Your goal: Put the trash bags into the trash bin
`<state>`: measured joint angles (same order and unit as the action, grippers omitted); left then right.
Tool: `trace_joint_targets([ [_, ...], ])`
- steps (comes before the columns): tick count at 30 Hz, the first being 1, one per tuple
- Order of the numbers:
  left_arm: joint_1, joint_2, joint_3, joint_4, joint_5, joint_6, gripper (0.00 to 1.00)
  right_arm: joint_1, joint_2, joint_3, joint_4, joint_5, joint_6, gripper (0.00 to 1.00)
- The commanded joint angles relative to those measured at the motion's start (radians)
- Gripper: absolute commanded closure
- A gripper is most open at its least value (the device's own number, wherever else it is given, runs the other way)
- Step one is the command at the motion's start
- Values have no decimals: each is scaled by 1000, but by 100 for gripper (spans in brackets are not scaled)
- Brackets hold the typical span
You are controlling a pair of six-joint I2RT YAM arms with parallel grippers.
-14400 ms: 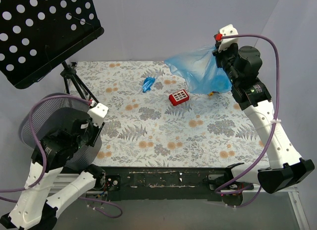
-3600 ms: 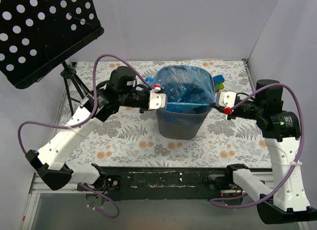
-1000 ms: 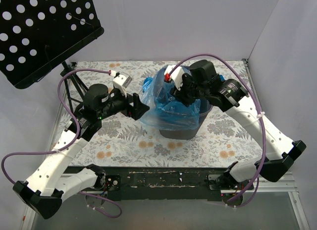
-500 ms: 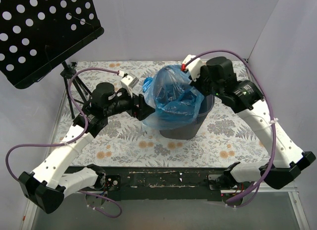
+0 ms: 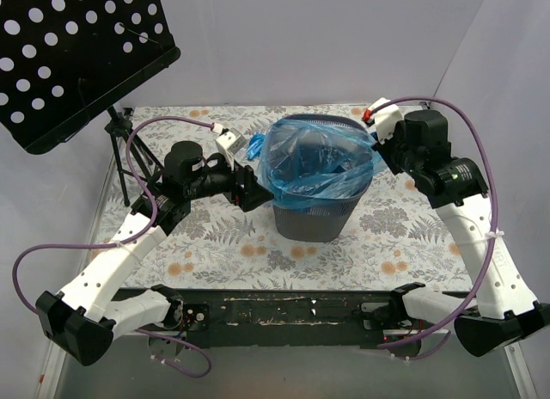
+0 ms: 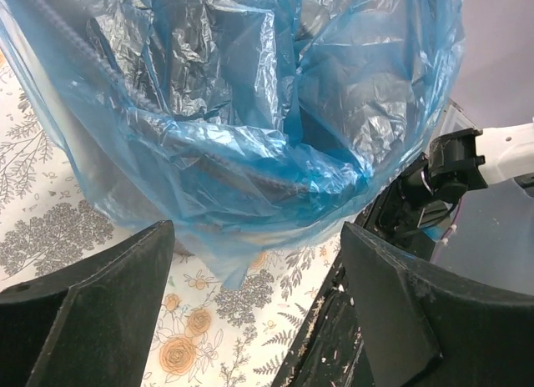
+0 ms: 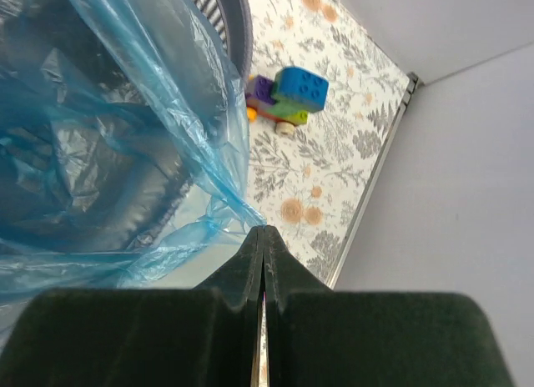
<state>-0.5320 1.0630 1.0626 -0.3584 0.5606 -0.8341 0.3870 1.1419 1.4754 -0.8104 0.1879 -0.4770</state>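
Right gripper (image 7: 260, 237) pinched shut on trash bag (image 7: 100, 153) edge; I reckon that spreads it over trash bin (image 5: 314, 218). Left gripper (image 6: 250, 237) gapes empty, bag just ahead.

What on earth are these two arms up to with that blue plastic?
They are fitting a blue bag into a wire-mesh bin. The bag sits in the bin, its edge draped over the rim. The right gripper is pinched shut on the bag's edge; the left gripper hangs open beside the bin, holding nothing.

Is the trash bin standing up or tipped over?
Standing up. The trash bin sits base-down on the table, mouth facing up, with the blue bag draped over its rim.
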Motion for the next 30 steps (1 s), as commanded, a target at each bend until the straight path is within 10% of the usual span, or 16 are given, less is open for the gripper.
trace_joint_targets([
  [1, 6, -28, -6, 10, 51, 4, 18, -33, -60, -72, 57, -21, 2, 99],
  [13, 6, 0, 163, 19, -134, 125, 16, -46, -220, -302, 171, -85, 11, 99],
  [30, 1, 385, 506, 101, 30, 447, 17, -86, -310, -394, 191, -179, 74, 99],
])
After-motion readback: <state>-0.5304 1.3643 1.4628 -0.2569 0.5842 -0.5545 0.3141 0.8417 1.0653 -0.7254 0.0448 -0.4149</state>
